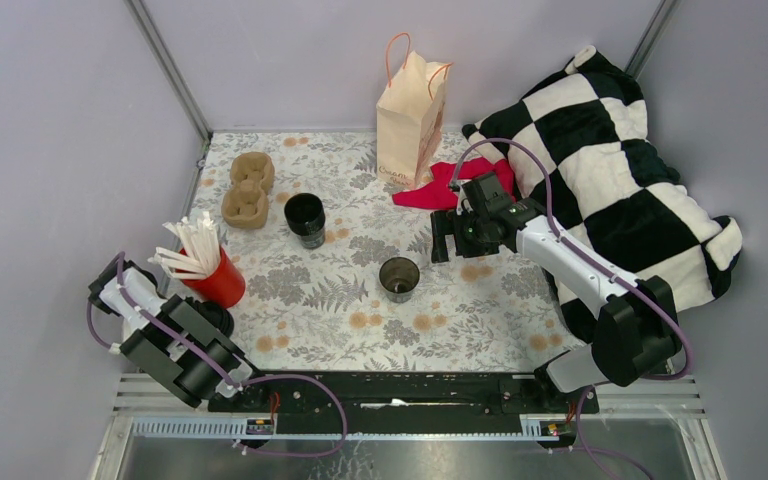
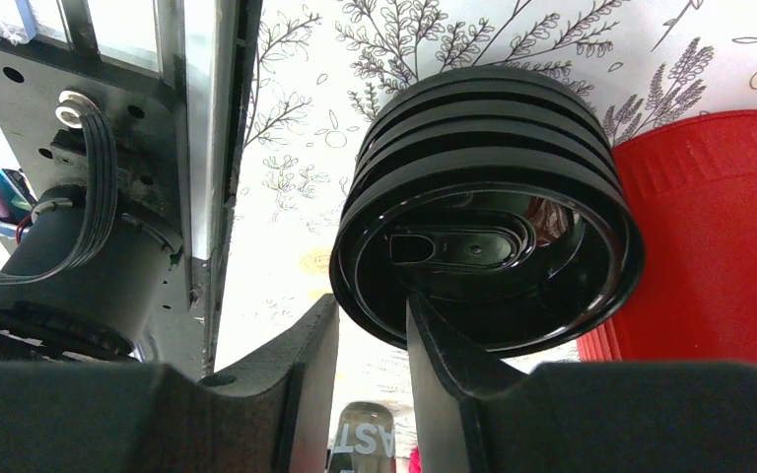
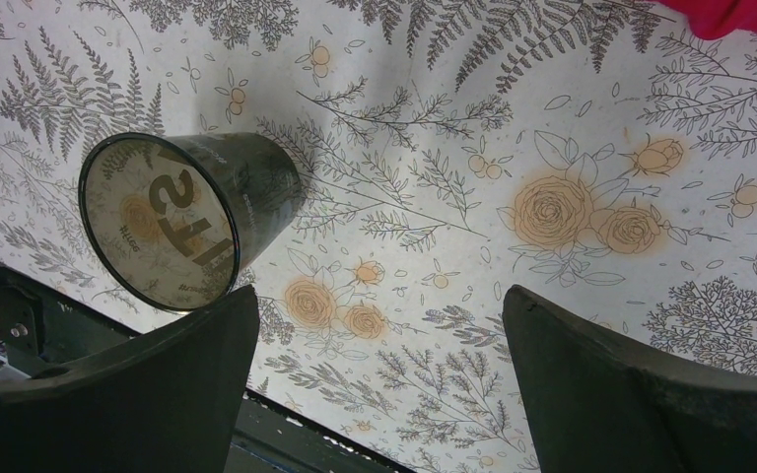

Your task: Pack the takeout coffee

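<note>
A stack of black lids (image 2: 483, 187) stands beside the red cup (image 2: 710, 227) of white straws. My left gripper (image 2: 373, 307) is at the top lid: one finger (image 2: 444, 345) reaches inside it, the other lies outside the rim, and a gap shows between them. A black coffee cup (image 1: 305, 218) stands open-topped at mid-table. A dark see-through cup (image 1: 399, 278) stands nearer, also seen in the right wrist view (image 3: 187, 222). My right gripper (image 3: 379, 296) hovers wide open over the table, right of that cup, holding nothing. The paper bag (image 1: 412, 120) stands upright at the back.
A brown cardboard cup tray (image 1: 248, 188) lies at the back left. A red cloth (image 1: 455, 185) lies beside the bag, and a black-and-white checkered cushion (image 1: 610, 170) fills the right side. The left arm's base (image 2: 79, 256) and the table's rail stand close to the lids.
</note>
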`<state>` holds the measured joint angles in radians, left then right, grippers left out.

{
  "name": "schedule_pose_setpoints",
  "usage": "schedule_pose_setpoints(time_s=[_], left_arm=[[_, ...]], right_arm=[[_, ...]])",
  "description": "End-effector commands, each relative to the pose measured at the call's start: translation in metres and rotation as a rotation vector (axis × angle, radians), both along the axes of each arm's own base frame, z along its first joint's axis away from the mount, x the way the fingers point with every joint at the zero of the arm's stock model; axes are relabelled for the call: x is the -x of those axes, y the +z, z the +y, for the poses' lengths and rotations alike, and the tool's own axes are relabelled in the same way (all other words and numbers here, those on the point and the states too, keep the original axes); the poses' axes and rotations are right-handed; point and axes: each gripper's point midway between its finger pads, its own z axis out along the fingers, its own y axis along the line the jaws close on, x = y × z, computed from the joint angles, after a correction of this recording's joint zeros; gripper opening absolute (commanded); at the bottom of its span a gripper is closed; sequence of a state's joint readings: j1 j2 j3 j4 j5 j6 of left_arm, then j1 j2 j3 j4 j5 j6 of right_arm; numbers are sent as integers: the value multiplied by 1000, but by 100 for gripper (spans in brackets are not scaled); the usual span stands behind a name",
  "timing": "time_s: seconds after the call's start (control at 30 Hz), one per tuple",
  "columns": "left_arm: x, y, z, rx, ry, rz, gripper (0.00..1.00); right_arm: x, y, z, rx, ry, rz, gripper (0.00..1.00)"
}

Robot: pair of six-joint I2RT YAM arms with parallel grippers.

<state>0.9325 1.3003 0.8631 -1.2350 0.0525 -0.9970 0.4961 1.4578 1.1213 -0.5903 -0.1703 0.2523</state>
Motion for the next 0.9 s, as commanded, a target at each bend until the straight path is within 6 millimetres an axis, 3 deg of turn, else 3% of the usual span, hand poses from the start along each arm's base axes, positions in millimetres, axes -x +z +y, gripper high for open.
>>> schedule_pose_setpoints(time_s=[0.0, 0.2, 0.6, 0.73, 0.77, 0.87], left_arm=[[3, -2, 0, 5, 5, 8, 33], [2, 6, 2, -3, 2, 10, 25], [1, 26, 7, -28, 3, 8, 23], [-1, 25, 6, -19, 2, -3, 17], [-1, 24, 5, -13, 0, -2, 19], [-2, 19, 0, 9, -5, -17, 39]], right_arm=[[-3, 4, 3, -28, -5, -13, 100], [-2, 3, 3, -32, -4, -10, 100], [-2, 4, 4, -40, -2, -13, 100], [-1, 4, 4, -43, -2, -12, 100], [-1, 4, 4, -44, 0, -14, 100], [0, 3, 3, -41, -3, -12, 100]])
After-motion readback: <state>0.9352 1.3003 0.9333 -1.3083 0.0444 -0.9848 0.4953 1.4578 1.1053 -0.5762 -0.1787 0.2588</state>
